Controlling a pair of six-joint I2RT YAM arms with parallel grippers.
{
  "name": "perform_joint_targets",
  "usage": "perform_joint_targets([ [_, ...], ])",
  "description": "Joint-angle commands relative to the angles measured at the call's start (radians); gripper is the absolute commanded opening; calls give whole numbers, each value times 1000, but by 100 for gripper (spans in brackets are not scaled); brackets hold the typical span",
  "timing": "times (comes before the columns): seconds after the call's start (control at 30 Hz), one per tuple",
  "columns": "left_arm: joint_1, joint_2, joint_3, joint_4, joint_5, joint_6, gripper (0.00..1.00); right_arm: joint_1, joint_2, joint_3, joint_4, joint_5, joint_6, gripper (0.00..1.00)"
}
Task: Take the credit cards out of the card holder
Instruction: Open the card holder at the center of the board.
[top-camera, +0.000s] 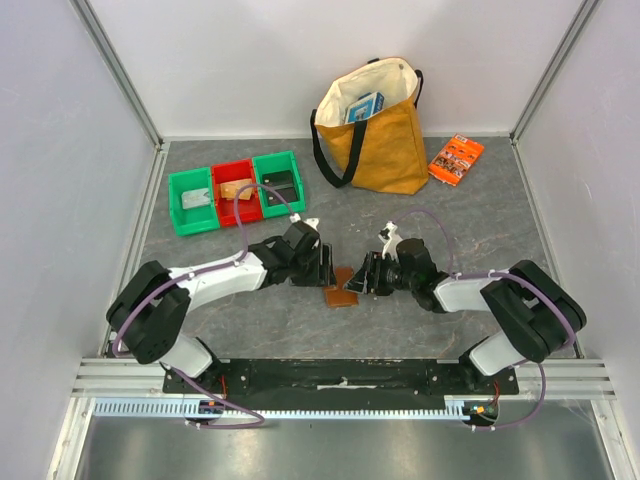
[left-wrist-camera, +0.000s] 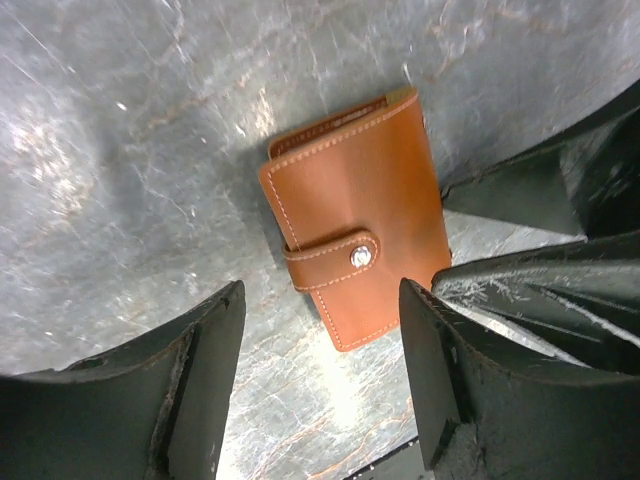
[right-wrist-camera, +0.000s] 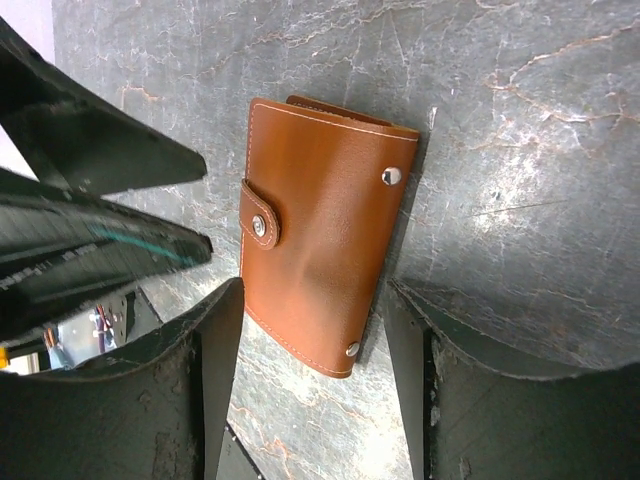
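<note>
Squarely between the two arms, the card holder (top-camera: 342, 290) lies flat on the grey marbled desk (top-camera: 480, 220), a short way in front of the arm bases. It is folded shut, brown leather-like outside up, with pale stitching along its edges and a strap fastened over one long edge by a metal snap. Its inside is hidden.

The left end effector (top-camera: 326, 269) reaches in from the left and the right end effector (top-camera: 363, 275) from the right, their tips near each other over the holder. In the left wrist view the left fingers (left-wrist-camera: 205, 380) stand well apart, with the strap end of the holder in the gap. Bare desk shows beside one finger, and the other overlaps the holder's corner, contact unclear. Nothing is gripped. In the right wrist view the right fingers (right-wrist-camera: 440, 400) are spread wider than the holder, with its lower end between them. One tip is just beside the strap-side edge and the other is clear of it, so this one too has hold of nothing.

Along the far side stand three small bins (top-camera: 233, 165), green, red and green, a yellow tote bag (top-camera: 385, 140) with dark handles, and just beside it an orange packet (top-camera: 456, 158).
</note>
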Motion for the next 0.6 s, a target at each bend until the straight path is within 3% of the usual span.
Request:
perform_joint_targets([
  [0.0,-44,-7,-17,5,-28,-62,68,-2,-1,29,-88,39,-37,65],
  [0.33,-104,39,62,-62,-167,-42,66,7,84,35,-66,31,-34,56],
  [0.57,-131,103,135,-139,-244,-22,60,9,91,26,-123,88,-54,43],
])
